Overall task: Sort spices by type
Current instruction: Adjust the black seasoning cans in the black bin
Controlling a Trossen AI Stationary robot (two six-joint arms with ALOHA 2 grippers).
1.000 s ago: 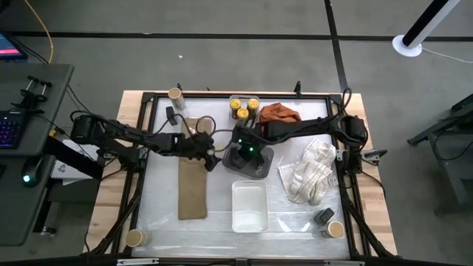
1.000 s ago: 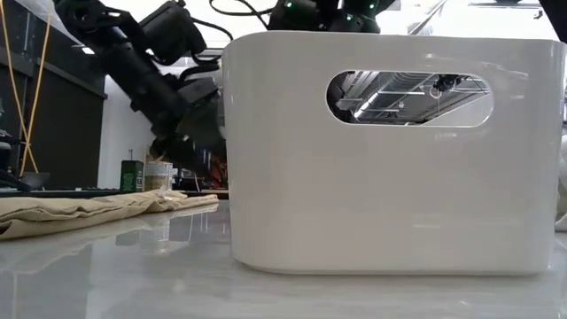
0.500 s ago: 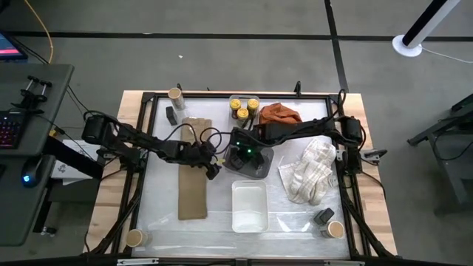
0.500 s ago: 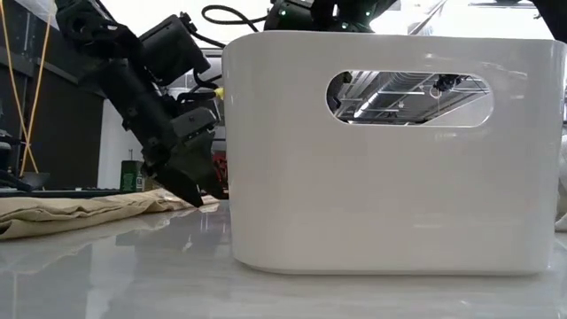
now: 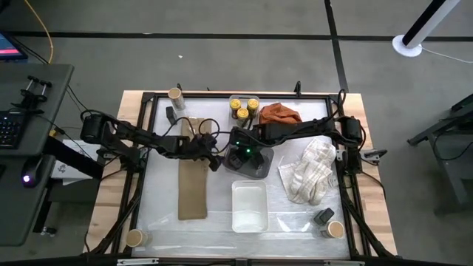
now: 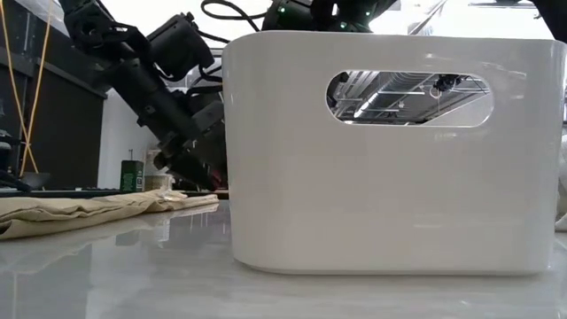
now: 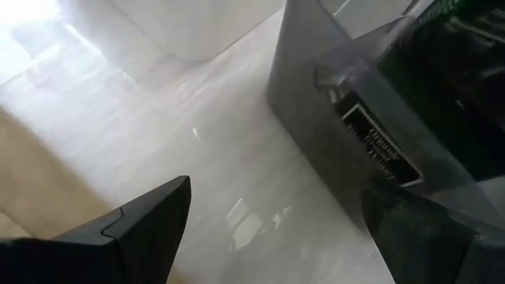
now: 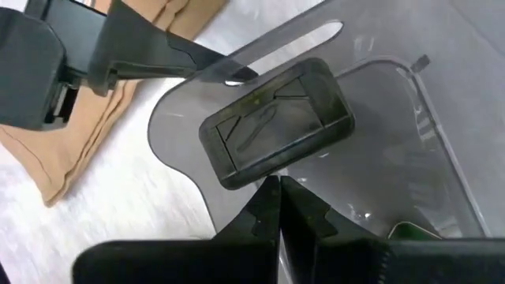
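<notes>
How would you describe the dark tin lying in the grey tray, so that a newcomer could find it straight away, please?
Start at the white bin near the table's front edge, then move back to the smoky grey tray at the centre, under both grippers. The dark grey rectangular tin lies inside it, along with a green-edged one; the yellow-lidded jars stand behind, in a clear bin.

You are working in a robotics lab or test bay. The surface (image 5: 151,214) sits inside a black metal frame (image 5: 140,133) on a bare grey floor (image 5: 222,59) marked with dark tape lines. A workstation with a keyboard (image 5: 10,127) stands alongside, trailing cables.
</notes>
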